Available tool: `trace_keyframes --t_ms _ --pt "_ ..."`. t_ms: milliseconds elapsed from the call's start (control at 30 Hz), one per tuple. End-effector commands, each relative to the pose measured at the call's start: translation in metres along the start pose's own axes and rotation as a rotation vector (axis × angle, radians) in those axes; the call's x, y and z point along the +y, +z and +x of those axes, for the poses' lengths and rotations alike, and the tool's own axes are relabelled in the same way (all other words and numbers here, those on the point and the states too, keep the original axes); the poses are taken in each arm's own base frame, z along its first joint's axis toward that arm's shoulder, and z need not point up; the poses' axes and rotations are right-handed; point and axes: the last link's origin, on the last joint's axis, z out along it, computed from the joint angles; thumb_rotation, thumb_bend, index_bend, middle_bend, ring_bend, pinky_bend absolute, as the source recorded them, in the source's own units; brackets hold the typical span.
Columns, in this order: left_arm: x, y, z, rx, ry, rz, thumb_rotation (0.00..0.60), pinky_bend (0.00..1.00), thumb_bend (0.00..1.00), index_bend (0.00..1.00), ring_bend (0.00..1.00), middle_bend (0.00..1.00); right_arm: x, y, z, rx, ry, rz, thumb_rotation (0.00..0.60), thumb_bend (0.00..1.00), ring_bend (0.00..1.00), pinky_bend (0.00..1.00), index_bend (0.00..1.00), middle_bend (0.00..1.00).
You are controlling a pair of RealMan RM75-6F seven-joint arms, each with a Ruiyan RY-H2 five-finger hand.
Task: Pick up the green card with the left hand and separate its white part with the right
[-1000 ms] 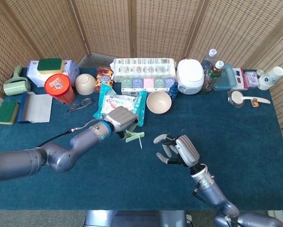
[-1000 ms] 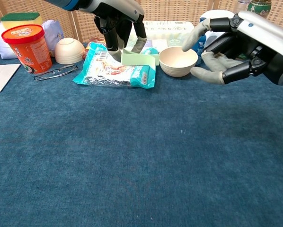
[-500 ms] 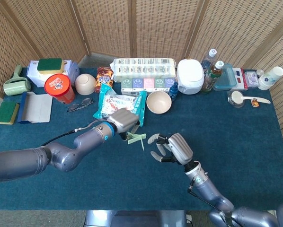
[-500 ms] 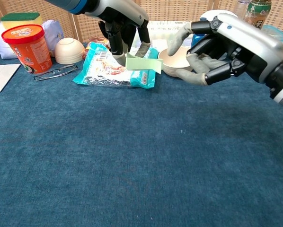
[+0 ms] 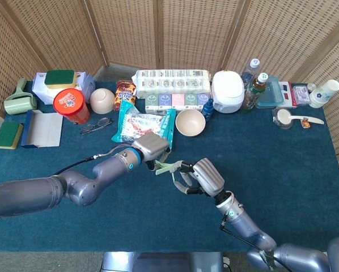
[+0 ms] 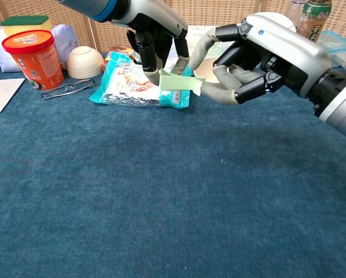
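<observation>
Reaching in from the near right, the right hand (image 6: 251,55) has its fingers spread apart, and one fingertip (image 6: 203,88) sits at the right end of the green card (image 6: 179,83); whether it touches the card or stops just short cannot be told. In the head view the same hand (image 5: 198,175) lies just right of the card (image 5: 168,167), above the blue tablecloth (image 5: 283,164).

The card is a pale green, thin, flat strip, held roughly level and clear of the cloth, with its long edge running left to right. A paler sliver shows at its right tip, but the white part cannot be made out clearly.

The left hand (image 6: 158,35) comes down from above and pinches the card's left end between its fingertips (image 6: 151,75); in the head view this hand (image 5: 152,146) sits at the end of the grey left arm (image 5: 73,184).

Just behind the card lies a teal snack packet (image 6: 132,84) flat on the cloth, with a cream bowl (image 5: 190,122) beside it. Farther left stand a red tub (image 6: 33,55), a pair of glasses (image 6: 66,88) and a small round bowl (image 6: 84,61).
</observation>
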Motion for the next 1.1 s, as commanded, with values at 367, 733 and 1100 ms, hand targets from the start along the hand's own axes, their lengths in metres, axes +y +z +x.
trace_keyframes --t_ms 367,733,1100 --pt "0.0022 0.0031 0.003 0.007 -0.005 -0.003 0.6 1.0 0.43 0.63 1.0 1.0 0.0028 0.0002 -0.0055 -0.023 -0.038 -0.006 0.6 0.36 1.0 0.99 0.48 0.88" --pt "0.0004 0.0004 0.0002 -0.005 -0.004 -0.005 0.6 1.0 0.43 0.63 1.0 1.0 0.0055 -0.0002 -0.0041 -0.019 -0.044 -0.011 0.6 0.36 1.0 0.99 0.51 0.88" --pt "-0.0003 0.0006 0.0004 -0.009 -0.001 -0.006 0.6 1.0 0.43 0.63 1.0 1.0 0.0058 0.0015 -0.0061 -0.031 -0.052 -0.007 0.6 0.41 1.0 0.99 0.51 0.88"
